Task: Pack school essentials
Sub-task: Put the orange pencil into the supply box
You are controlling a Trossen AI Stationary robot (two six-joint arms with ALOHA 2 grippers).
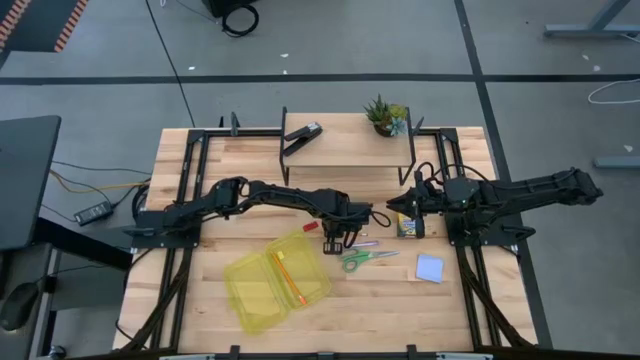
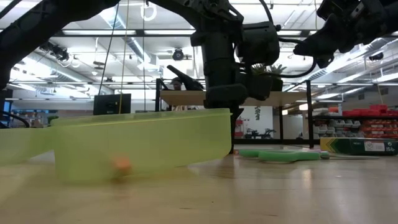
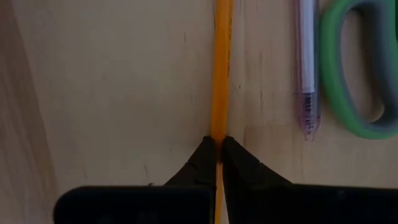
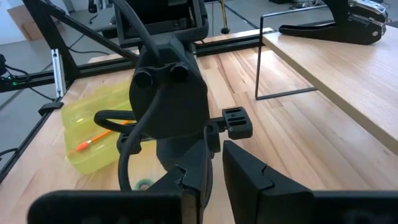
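Pickup step: my left gripper (image 3: 219, 146) has pinched shut on the orange pencil (image 3: 221, 68), lying just beside the purple pen (image 3: 307, 62); next I'd lift it toward the yellow case (image 1: 258, 290).

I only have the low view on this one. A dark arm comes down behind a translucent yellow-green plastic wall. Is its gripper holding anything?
Observer: Yes. The left gripper is shut on a thin orange pencil lying flat on the wooden table.
Operator: What is the orange blur inside that plastic wall?
Observer: Another orange pencil, lying in the open translucent yellow case.
Operator: What lies next to the gripped one?
Observer: A purple pen lies right beside it, then the green-handled scissors.
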